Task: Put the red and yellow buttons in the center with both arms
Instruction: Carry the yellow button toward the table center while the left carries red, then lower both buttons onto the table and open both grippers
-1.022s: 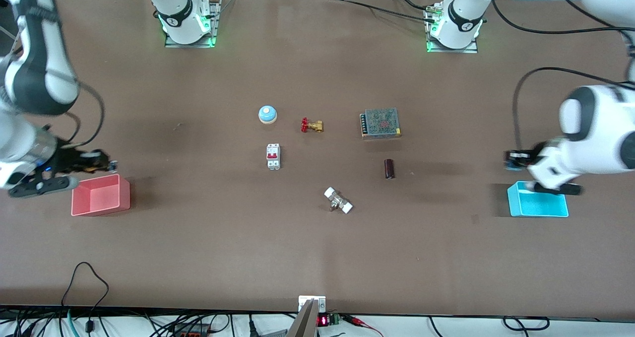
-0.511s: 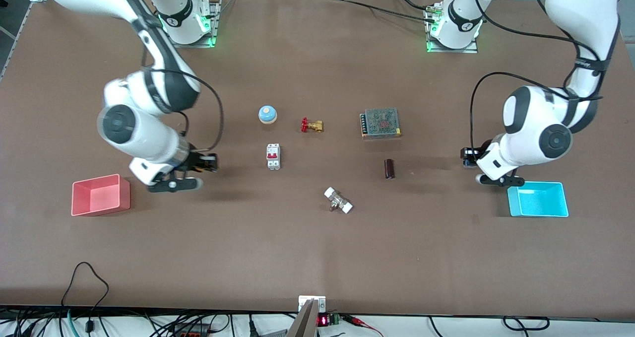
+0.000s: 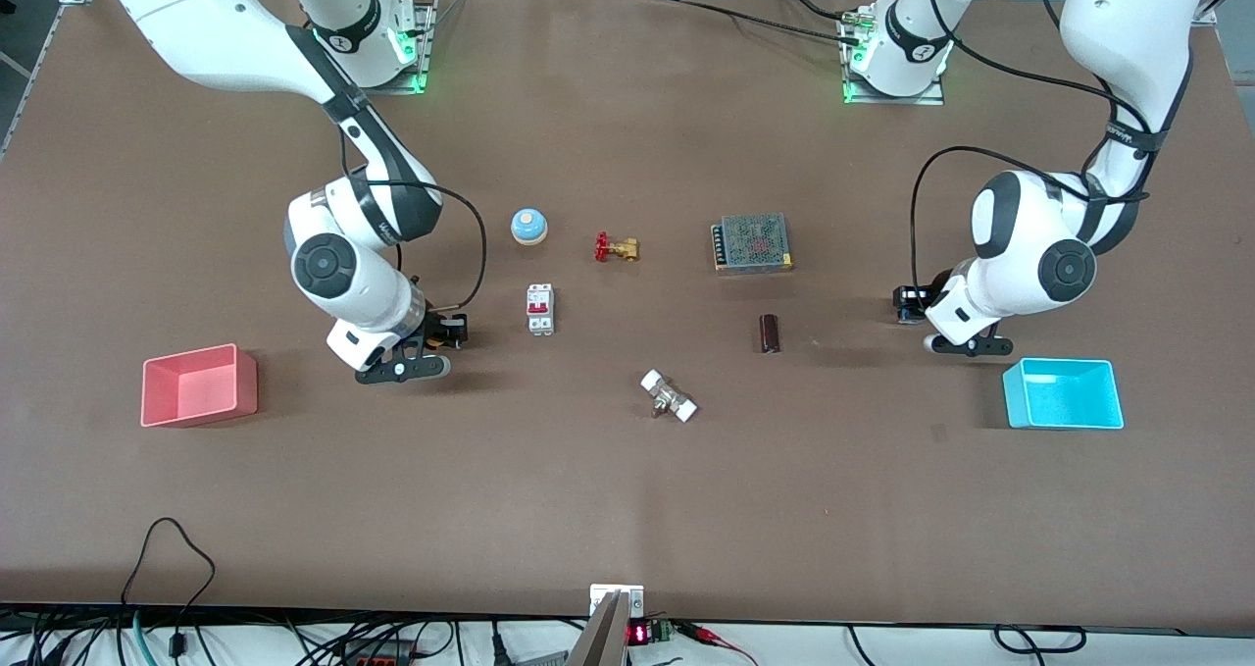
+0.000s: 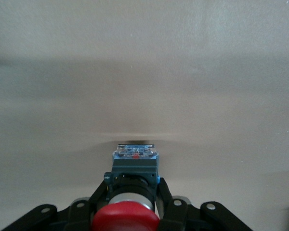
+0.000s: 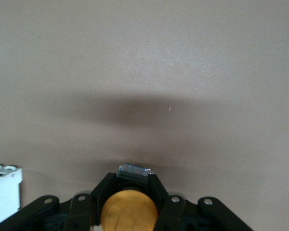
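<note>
My left gripper point(image 3: 910, 303) is shut on the red button point(image 4: 126, 219), with a finger on each side of its blue-black body. It hangs low over bare tabletop between the dark cylinder and the cyan bin. My right gripper point(image 3: 453, 331) is shut on the yellow button point(image 5: 129, 209), low over the table between the pink bin and the white breaker, close to the breaker. The left wrist view shows the left gripper point(image 4: 133, 180) and the right wrist view shows the right gripper point(image 5: 134, 180). The arms mostly hide both buttons in the front view.
In the table's middle lie a blue-and-white bell point(image 3: 528, 226), a brass valve point(image 3: 617, 248), a white breaker point(image 3: 540, 309), a metal mesh box point(image 3: 753, 243), a dark cylinder point(image 3: 770, 333) and a white-ended fitting point(image 3: 669, 396). A pink bin point(image 3: 199, 384) and a cyan bin point(image 3: 1063, 393) stand at the two ends.
Both arms have swung in from over the bins toward the table's middle, each carrying its button. The right arm has moved much farther than the left.
</note>
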`<state>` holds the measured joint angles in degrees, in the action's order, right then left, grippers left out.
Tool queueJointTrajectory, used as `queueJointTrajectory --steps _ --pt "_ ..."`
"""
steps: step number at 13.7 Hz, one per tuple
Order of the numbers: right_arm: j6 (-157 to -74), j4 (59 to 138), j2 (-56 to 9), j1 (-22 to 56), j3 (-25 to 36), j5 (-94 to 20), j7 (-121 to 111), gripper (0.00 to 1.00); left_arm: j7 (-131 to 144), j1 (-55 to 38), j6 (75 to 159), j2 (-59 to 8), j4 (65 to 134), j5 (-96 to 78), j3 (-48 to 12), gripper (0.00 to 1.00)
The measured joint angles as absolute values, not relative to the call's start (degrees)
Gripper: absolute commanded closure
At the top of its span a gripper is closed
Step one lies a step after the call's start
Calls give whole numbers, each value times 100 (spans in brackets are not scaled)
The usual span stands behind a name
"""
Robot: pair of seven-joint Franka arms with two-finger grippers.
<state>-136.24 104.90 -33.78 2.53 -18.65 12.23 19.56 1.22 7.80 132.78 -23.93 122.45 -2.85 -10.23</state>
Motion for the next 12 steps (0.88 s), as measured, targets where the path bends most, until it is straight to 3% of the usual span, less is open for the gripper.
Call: queueJointTrajectory --steps 1,2,3,4,9,11,12 --pt "-13648 10491 -3406 255 -1865 1271 1990 80 122 780 13287 -2400 12276 -316 -1023 58" --pt "-13695 10494 -3422 257 -1865 1280 2003 79 122 781 13288 -2410 12294 -326 -1023 45" --pt "-13742 10508 -3431 261 -1865 1280 2028 78 122 781 13290 -2426 12299 -328 -1023 26" --pt "-13788 10530 -3437 268 -1865 1281 2056 78 122 781 13297 -2444 12299 -329 -1023 0" --pt "-13828 10552 -3444 279 -1865 1292 2095 30 122 790 13324 -2213 12037 -336 -1021 0" --pt "-13877 10552 -3447 279 -1865 1292 2113 0 127 806 13246 -2015 11655 -347 -987 0" --pt "-13915 10529 -3443 277 -1862 1291 2145 0 127 818 13111 -1930 11411 -347 -947 0"
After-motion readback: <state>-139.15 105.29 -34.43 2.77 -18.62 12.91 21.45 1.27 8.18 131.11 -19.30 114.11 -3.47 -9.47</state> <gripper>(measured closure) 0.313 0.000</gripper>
